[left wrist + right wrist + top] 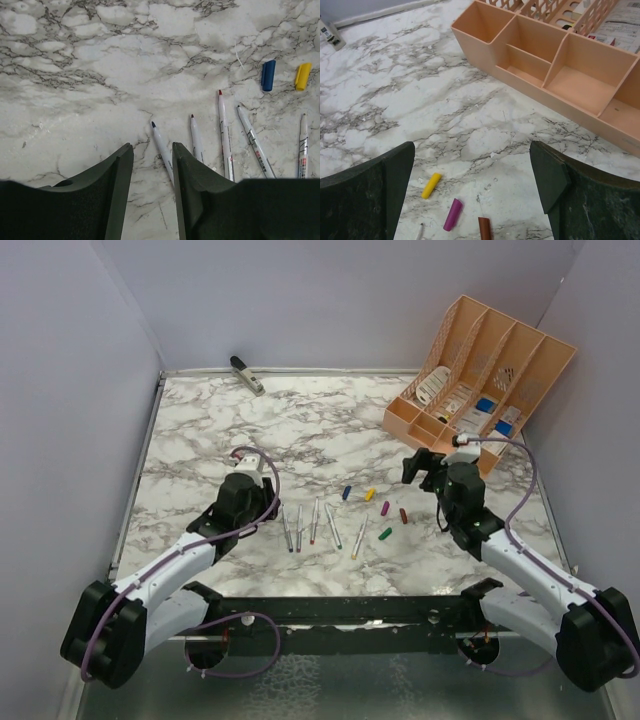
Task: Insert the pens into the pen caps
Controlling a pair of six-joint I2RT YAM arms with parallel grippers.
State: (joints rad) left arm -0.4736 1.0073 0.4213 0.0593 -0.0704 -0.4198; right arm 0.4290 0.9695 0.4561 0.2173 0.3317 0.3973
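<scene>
Several thin silvery pens (315,522) lie side by side on the marble between the arms. Just right of them lie the pen caps: blue (347,492), yellow (370,494), purple (385,508), red (403,515) and green (385,534). My left gripper (152,147) hangs low at the left end of the row, its jaws a narrow gap apart with bare marble between. The blue-tipped pen (160,145) runs along the inner edge of the right finger (187,170) and under it. My right gripper (472,150) stands wide open above the yellow cap (431,185), purple cap (453,214) and red cap (484,229).
An orange organizer (480,380) with blue and white items stands at the back right, close ahead of the right gripper (425,465). A dark-and-white clip-like object (246,373) lies by the back wall. Grey walls close in the table on three sides.
</scene>
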